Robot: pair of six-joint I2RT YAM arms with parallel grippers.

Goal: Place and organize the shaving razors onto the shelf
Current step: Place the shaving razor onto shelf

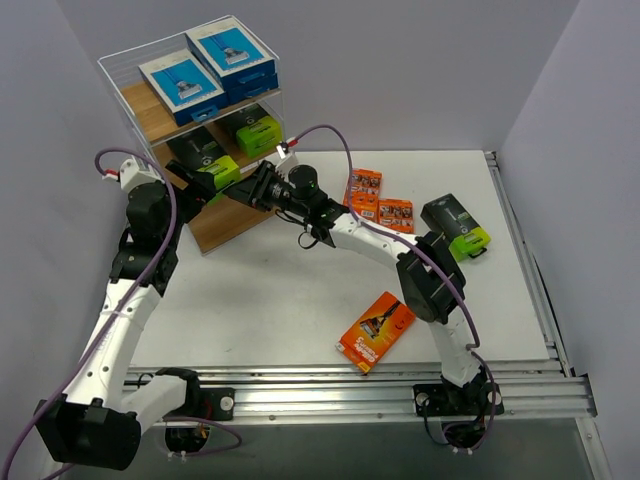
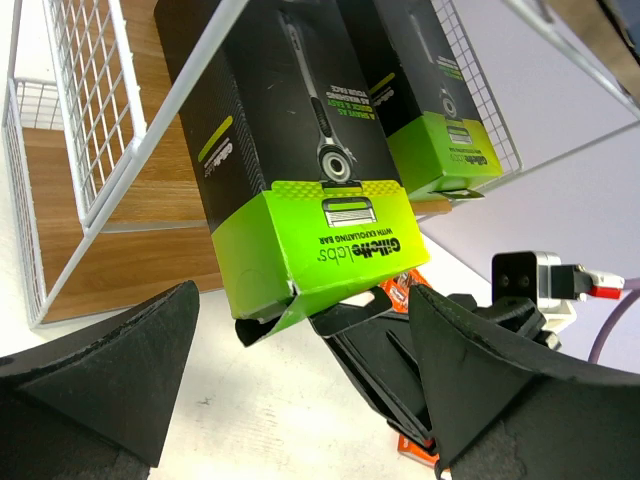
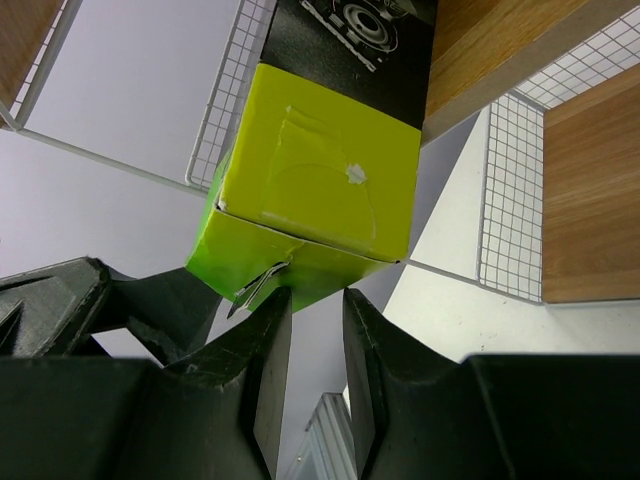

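While the pack [image 1: 205,165] lies lengthwise into the shelf [image 1: 150,110], lime end outward, the right gripper [image 3: 315,295], nearly closed, meets that end; whether it grips is unclear. The left gripper [image 2: 300,300] gapes wide alongside.

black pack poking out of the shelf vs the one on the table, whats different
The shelf pack sits in the shelf, lime end overhanging; the table pack lies flat. The right tool is at the shelf pack's end; no tool is near the table pack. Both are black with lime ends.
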